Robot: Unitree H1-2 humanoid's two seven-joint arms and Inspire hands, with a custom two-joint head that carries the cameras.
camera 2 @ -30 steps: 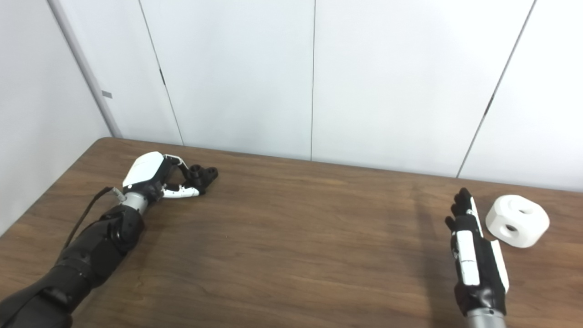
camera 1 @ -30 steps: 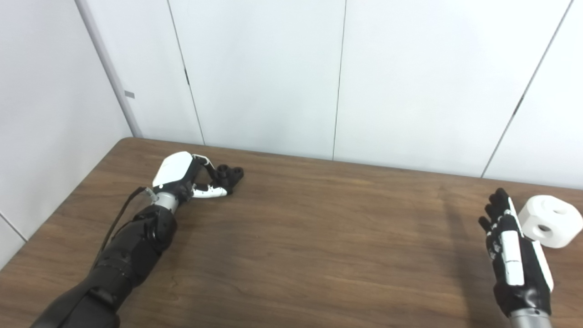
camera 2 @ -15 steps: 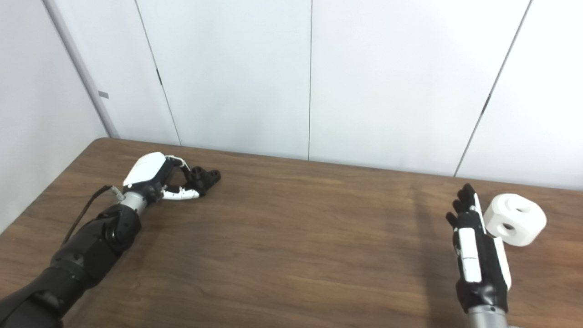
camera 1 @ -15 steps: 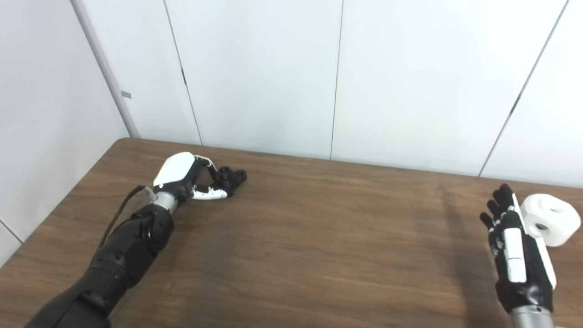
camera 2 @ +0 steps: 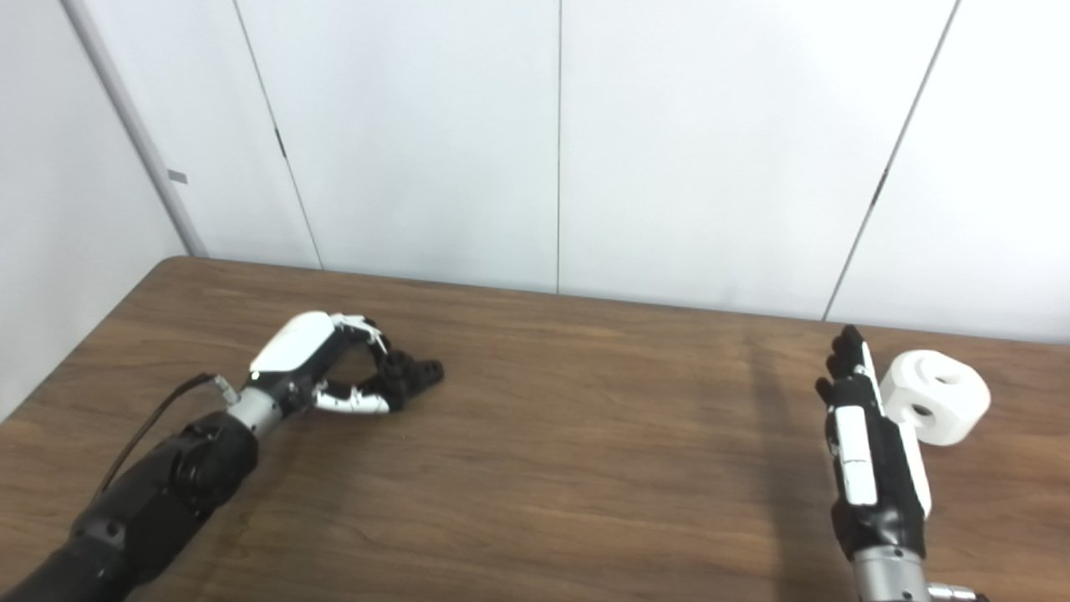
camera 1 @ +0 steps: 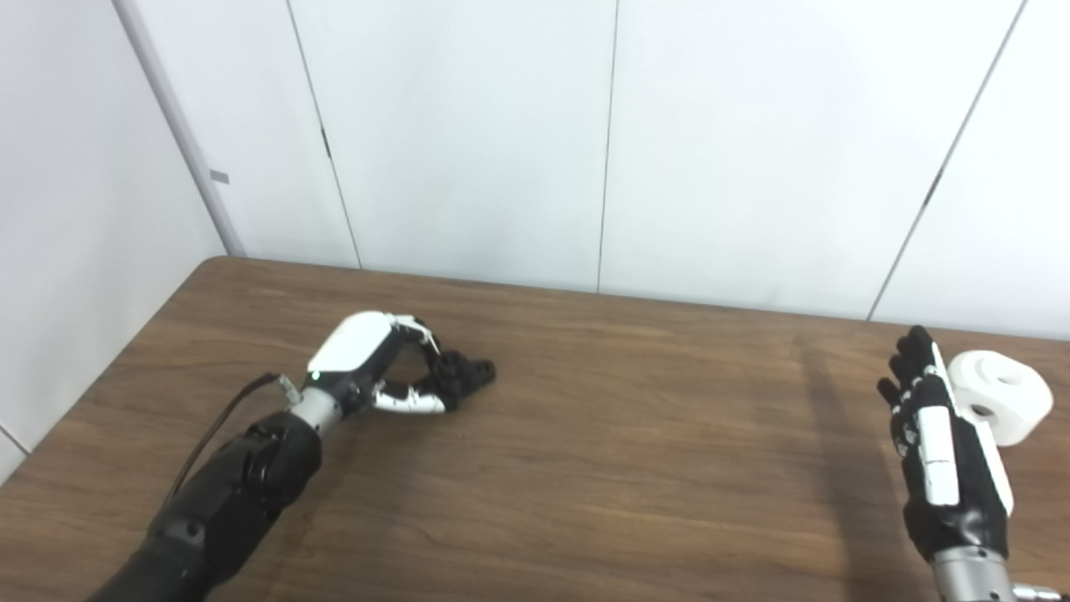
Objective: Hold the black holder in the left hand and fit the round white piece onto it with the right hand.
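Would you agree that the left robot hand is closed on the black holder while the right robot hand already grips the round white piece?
Not quite: the right robot hand is open beside the round white piece, not gripping it, as the right eye view shows. The left robot hand is closed on the black holder.

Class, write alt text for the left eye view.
A robot's left hand grips a black holder on a brown table. At far right, its open right hand stands beside a round white piece.

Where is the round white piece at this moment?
The round white piece sits at the far right of the table, just beyond the open right hand, far from the black holder in the left hand.
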